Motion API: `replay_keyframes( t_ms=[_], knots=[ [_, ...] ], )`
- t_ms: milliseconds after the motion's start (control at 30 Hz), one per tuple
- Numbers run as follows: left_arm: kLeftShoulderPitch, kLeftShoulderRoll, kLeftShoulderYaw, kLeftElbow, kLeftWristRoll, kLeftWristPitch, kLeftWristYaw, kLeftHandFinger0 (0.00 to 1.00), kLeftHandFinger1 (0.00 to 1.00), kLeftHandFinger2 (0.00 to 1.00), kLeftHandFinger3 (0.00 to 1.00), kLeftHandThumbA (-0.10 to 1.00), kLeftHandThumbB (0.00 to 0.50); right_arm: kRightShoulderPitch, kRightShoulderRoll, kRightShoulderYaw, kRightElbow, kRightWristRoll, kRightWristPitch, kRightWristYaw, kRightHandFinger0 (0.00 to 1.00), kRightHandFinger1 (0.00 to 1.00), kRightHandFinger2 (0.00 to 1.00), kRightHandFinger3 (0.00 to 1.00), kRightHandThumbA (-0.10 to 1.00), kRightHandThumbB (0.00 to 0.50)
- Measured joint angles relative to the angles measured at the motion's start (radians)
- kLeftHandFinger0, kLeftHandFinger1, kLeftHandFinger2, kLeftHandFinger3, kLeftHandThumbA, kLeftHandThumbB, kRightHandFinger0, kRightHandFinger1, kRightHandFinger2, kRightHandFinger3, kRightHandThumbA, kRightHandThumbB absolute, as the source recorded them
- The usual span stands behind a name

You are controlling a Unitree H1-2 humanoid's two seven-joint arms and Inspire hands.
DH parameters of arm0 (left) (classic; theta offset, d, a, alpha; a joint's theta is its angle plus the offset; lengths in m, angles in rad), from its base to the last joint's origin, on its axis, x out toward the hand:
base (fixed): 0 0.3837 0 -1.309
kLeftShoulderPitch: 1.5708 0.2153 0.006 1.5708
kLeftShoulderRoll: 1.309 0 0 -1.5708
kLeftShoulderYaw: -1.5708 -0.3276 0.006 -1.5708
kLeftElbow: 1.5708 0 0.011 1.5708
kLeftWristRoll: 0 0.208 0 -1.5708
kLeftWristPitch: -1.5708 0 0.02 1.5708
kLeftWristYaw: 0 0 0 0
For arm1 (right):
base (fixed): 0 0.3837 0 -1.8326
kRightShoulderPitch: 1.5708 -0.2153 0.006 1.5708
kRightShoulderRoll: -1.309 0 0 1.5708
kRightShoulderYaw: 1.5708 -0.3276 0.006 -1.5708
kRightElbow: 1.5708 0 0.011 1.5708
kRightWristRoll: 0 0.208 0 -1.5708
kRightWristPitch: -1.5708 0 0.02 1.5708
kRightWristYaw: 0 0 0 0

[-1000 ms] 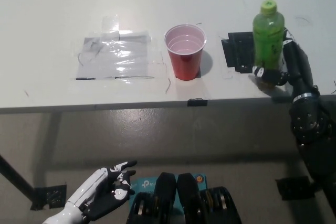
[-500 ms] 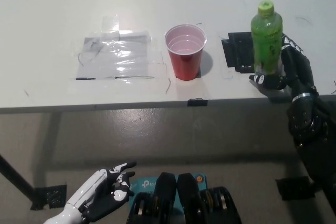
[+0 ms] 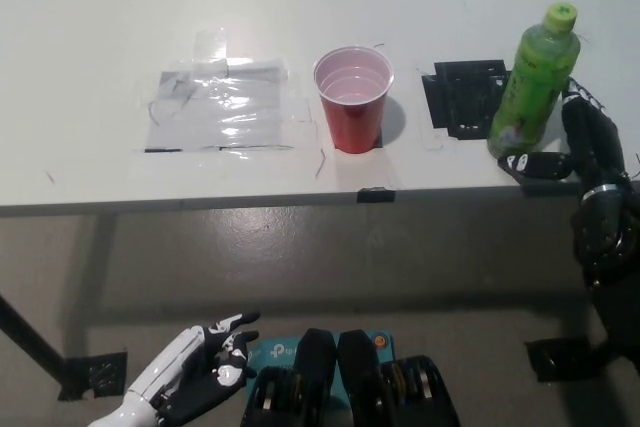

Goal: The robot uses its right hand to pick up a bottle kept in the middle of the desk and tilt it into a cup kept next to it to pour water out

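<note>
While wrapped around the base of the green bottle (image 3: 535, 82), black fingers (image 3: 540, 163) of the right hand (image 3: 580, 152) grasping it, tilted with cap toward one o'clock, at the worktop's (image 3: 100, 27) right edge. Red cup (image 3: 353, 99) well apart at nine o'clock from bottle. Left hand (image 3: 190, 382) low at seven o'clock, fingers spread, holding nothing.

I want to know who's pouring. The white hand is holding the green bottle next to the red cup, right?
Not quite. The head view shows the black right hand around the base of the green plastic bottle, which stands tilted beside the red plastic cup on the white desk. The white left hand rests low, open, holding nothing.
</note>
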Motion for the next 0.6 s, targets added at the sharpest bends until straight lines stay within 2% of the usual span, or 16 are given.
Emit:
replay_keyframes(
  t_ms=[67, 300, 600],
  knots=[
    [0.001, -0.001, 0.005, 0.0, 0.0, 0.0, 0.0, 0.72, 0.95, 1.0, 1.0, 1.0, 0.346, 0.015, -0.008, -0.001, -0.047, 0.001, 0.024, 0.021, 1.0, 1.0, 1.0, 1.0, 1.0, 0.5],
    [0.008, -0.001, 0.019, 0.0, 0.0, -0.001, 0.0, 0.73, 0.95, 1.0, 1.0, 1.0, 0.332, 0.077, -0.038, -0.004, -0.229, 0.003, 0.103, 0.097, 1.0, 1.0, 1.0, 1.0, 1.0, 0.5],
    [0.015, -0.001, 0.024, 0.0, 0.0, 0.0, 0.0, 0.73, 0.96, 1.0, 1.0, 1.0, 0.353, 0.247, -0.073, -0.028, -0.513, 0.025, 0.179, 0.199, 1.0, 1.0, 1.0, 1.0, 1.0, 0.5]
  ],
)
